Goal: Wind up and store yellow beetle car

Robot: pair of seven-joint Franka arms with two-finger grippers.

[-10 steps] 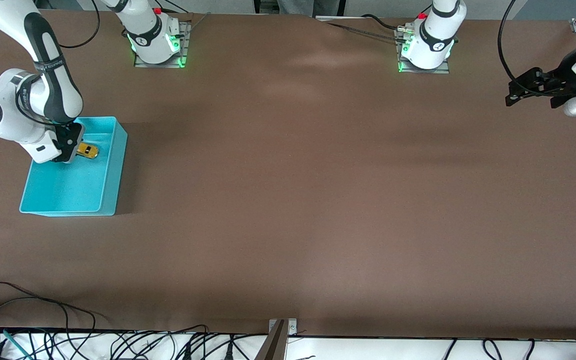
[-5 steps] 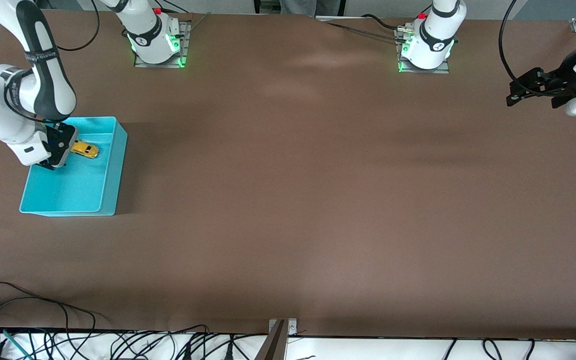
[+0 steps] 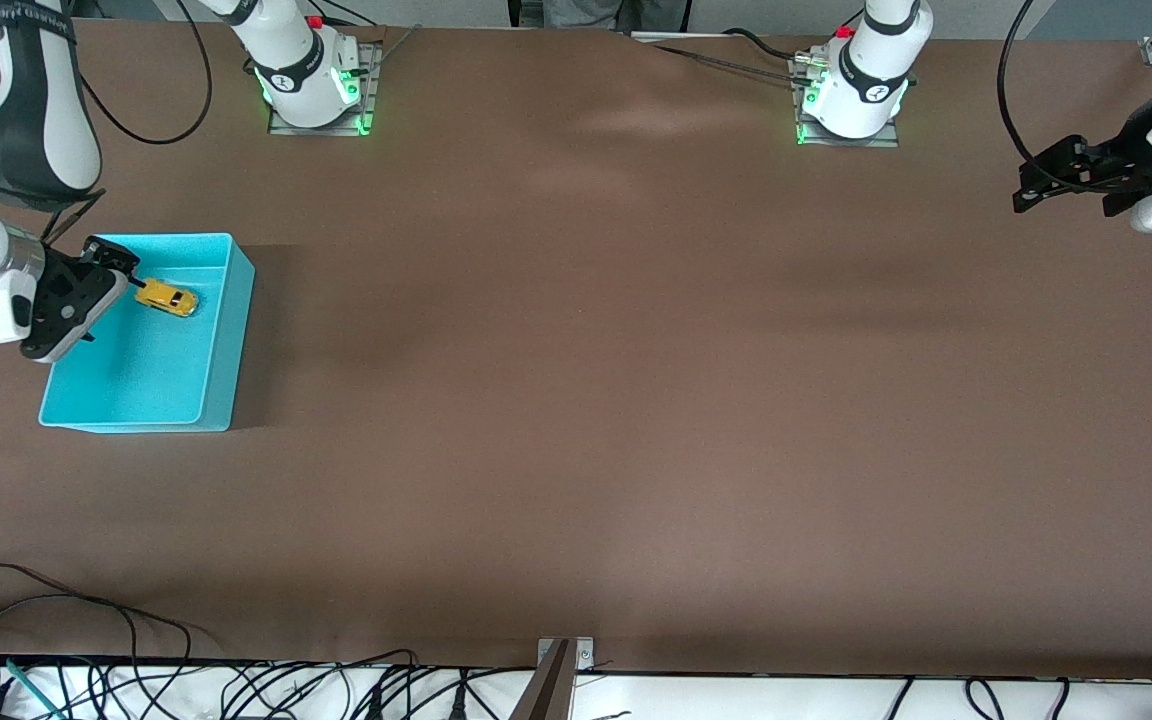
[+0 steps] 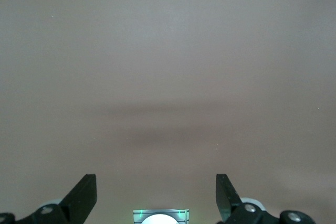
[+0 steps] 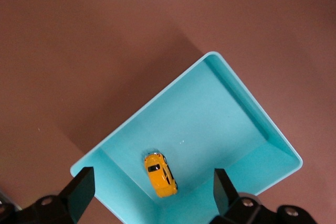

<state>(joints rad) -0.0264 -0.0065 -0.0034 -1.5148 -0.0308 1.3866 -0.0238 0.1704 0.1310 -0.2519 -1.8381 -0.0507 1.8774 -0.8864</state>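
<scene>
Turquoise bin (image 3: 216, 345) near the surface (image 3: 586, 400) edge at the right arm's end, the only container I see; its walls ring the yellow beetle car (image 3: 167, 298), which rests on the bin floor close to the wall farthest from the front camera. Nothing lies on the car or against it. I read its long axis as running roughly along that wall, slightly slanted; which end is the nose I cannot tell. In the right wrist view the car (image 5: 160, 174) sits near a corner of the bin (image 5: 247, 124), apart from both fingers. My right gripper (image 3: 86, 290) hangs over the bin's outer edge, jaws spread and empty. My left gripper (image 3: 1036, 185) waits over the surface's edge at the left arm's end, jaws likewise apart. Loose cables (image 3: 56, 640) line the near edge.
</scene>
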